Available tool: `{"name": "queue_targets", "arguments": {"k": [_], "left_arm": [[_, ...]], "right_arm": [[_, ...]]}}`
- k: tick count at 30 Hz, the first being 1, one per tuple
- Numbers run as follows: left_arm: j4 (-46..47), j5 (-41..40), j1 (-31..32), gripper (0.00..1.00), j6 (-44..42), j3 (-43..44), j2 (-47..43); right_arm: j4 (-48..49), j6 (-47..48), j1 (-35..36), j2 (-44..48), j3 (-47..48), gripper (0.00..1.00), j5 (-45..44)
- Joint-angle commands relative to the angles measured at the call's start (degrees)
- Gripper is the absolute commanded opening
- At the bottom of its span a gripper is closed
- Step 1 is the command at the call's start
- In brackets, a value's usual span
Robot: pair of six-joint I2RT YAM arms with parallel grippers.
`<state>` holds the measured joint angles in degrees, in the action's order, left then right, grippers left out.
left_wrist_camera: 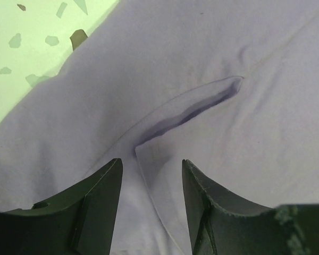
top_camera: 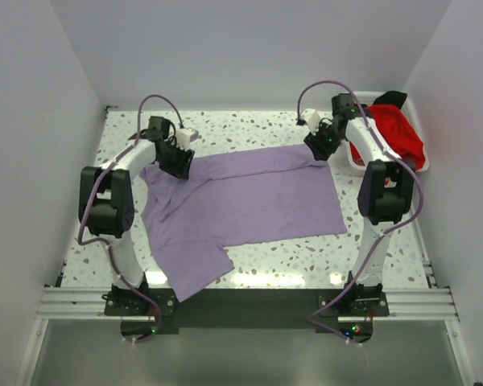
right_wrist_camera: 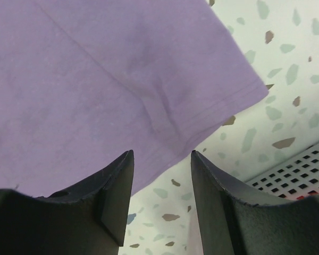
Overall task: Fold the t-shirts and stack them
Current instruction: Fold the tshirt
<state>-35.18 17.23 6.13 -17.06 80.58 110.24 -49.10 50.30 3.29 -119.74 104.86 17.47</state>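
Closest of all: a grey metal rail [top_camera: 249,304] along the near edge of the speckled table [top_camera: 306,257], with both arm bases fixed on it.

Just past the rail: one short sleeve [top_camera: 195,273] of the purple t-shirt [top_camera: 249,205], reaching down to the table's near edge. Then the rest of that shirt, spread out flat across the middle of the table, mostly smooth with a few soft wrinkles.

Farther back on the left, over the far left part of the shirt: the left claw [top_camera: 177,161], pointing down. From the left wrist camera, two dark fingers [left_wrist_camera: 103,202] held apart, nothing pinched, only purple cloth between and under them. Just ahead of the fingertips, a long raised fold [left_wrist_camera: 194,106] in the cloth. Touching the cloth or just above it? Cannot tell.

Farther back on the right, at the far right corner of the shirt: the right claw [top_camera: 322,145], also pointing down. From the right wrist camera, its two dark fingers [right_wrist_camera: 114,196] spread wide too, holding nothing. Between them, the shirt's stitched edge and a bit of bare table. Close by that corner, a white plastic wall full of little holes.

Farthest away, in the far right corner of the table: the white basket [top_camera: 356,165]. Heaped in it and hanging over its rim, the red t-shirt [top_camera: 394,133]. Behind the red one, right at the back, the black t-shirt [top_camera: 390,98], only a small part showing.
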Motion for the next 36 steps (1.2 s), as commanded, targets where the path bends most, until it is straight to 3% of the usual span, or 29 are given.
{"name": "queue_targets", "arguments": {"k": [1, 6, 12, 15, 17, 22, 31, 32, 33, 36], "left_arm": [[1.7, -1.1, -0.3, 0.54, 1.0, 1.6, 0.9], [1.1, -0.6, -0.3, 0.54, 0.5, 1.6, 2.6], [0.5, 3.4, -0.3, 0.47, -0.3, 1.7, 2.0], [-0.2, 4.9, -0.2, 0.31, -0.9, 1.6, 1.1], [-0.7, 6.4, 0.0, 0.26, -1.2, 1.3, -0.3], [-3.5, 10.8, 0.9, 0.00, -3.5, 1.1, -1.7], [-6.6, 15.2, 9.0, 0.02, -7.7, -3.8, -6.9], [-7.1, 14.7, 9.8, 0.11, -8.3, -4.4, -7.1], [-7.3, 14.1, 10.4, 0.29, -9.4, -5.4, -7.3], [-8.0, 13.4, 10.7, 0.42, -9.9, -5.9, -8.2]], "right_arm": [[-1.9, -2.1, -0.3, 0.8, -0.4, 0.50, 1.9], [-1.8, -2.0, -0.3, 1.1, -0.8, 0.50, 1.7], [-1.7, -1.5, -0.4, 0.9, -0.4, 0.50, 1.1], [-1.6, -1.4, -0.3, 0.7, -0.1, 0.50, 0.8], [-1.6, -1.5, -0.3, 0.7, 0.1, 0.50, 0.7], [-1.1, -1.8, -0.4, 0.5, 0.3, 0.50, 0.6], [-1.4, -2.4, -0.2, 0.0, 1.4, 0.50, 0.5], [-1.4, -2.5, -0.2, -0.1, 1.5, 0.50, 0.5], [-1.4, -2.7, -0.1, -0.4, 1.8, 0.50, 0.5], [-1.7, -3.2, 0.4, -0.9, 2.7, 0.50, 0.5]]}}
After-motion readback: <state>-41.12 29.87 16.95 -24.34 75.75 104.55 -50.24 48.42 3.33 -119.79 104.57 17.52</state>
